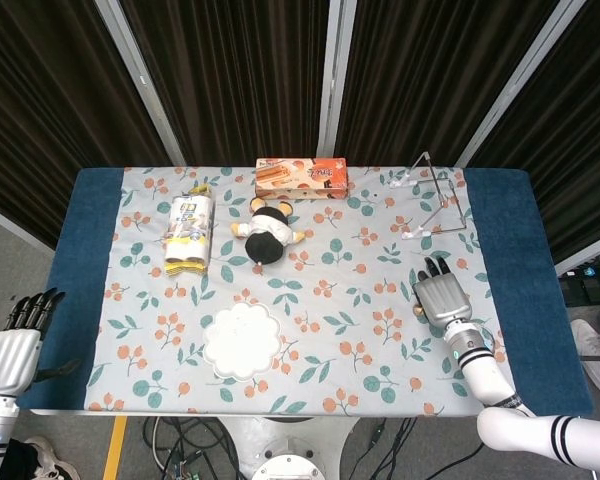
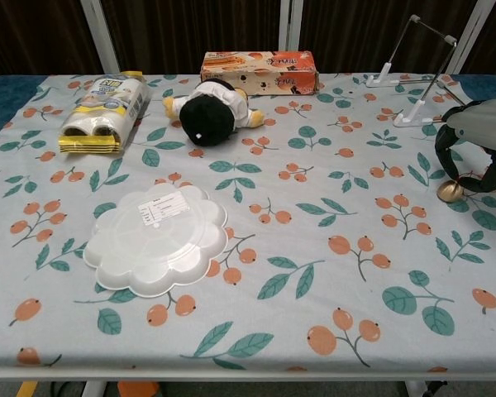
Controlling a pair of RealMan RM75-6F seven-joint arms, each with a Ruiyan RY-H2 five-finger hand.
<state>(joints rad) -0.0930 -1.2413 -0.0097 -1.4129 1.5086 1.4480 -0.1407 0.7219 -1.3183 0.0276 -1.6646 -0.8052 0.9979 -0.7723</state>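
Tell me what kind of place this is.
Probably a robot test setup, not a home: a table in a floral cloth, dark curtains behind, cables on the floor beneath.

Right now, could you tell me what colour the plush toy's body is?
The plush toy is mostly black with a white middle and yellow limbs; the chest view shows it best.

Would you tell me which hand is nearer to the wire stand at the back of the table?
The right hand is nearer: it hovers over the tablecloth just in front of the wire stand. The left hand hangs off the table's opposite front corner.
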